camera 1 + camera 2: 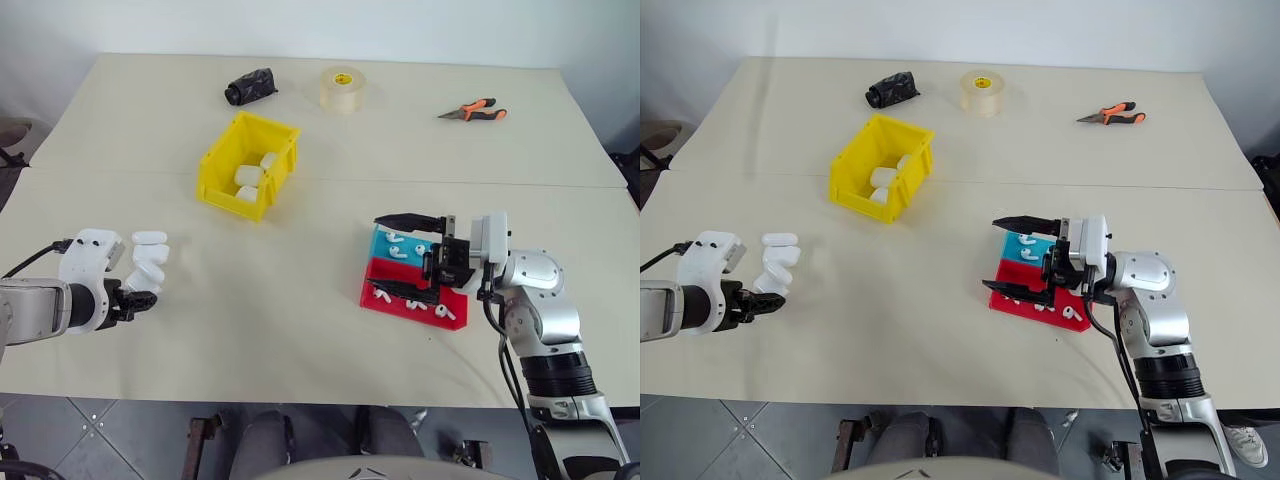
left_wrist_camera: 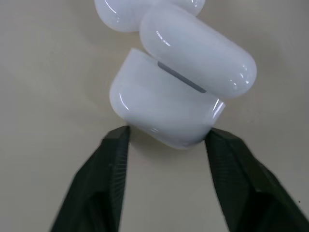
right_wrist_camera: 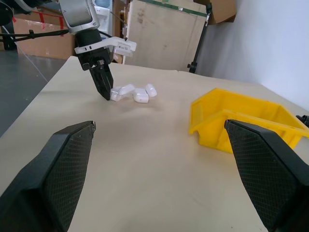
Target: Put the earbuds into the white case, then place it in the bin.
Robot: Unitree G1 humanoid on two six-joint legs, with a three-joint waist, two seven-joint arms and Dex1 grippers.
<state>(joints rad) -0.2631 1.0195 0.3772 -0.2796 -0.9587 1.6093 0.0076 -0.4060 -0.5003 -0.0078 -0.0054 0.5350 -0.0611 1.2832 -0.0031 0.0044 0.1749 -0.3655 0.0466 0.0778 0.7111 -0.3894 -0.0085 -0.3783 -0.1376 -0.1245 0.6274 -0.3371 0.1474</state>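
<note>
the left pincer [image 1: 143,297] is clamped on a white case [image 2: 166,108] lying on the counter [image 1: 300,320]. the yellow bin [image 1: 215,175] sits further back. at the right, earbuds [image 1: 395,245] lie in blue and red trays under the wide-spread right pincer [image 1: 405,255].

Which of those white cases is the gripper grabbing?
The open-lidded case nearest the left gripper, its base pinched between the black fingers; the other loose cases lie just beyond.

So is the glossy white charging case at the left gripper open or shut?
Open: the glossy white case has its lid hinged up, a gap showing between lid and base.
</note>
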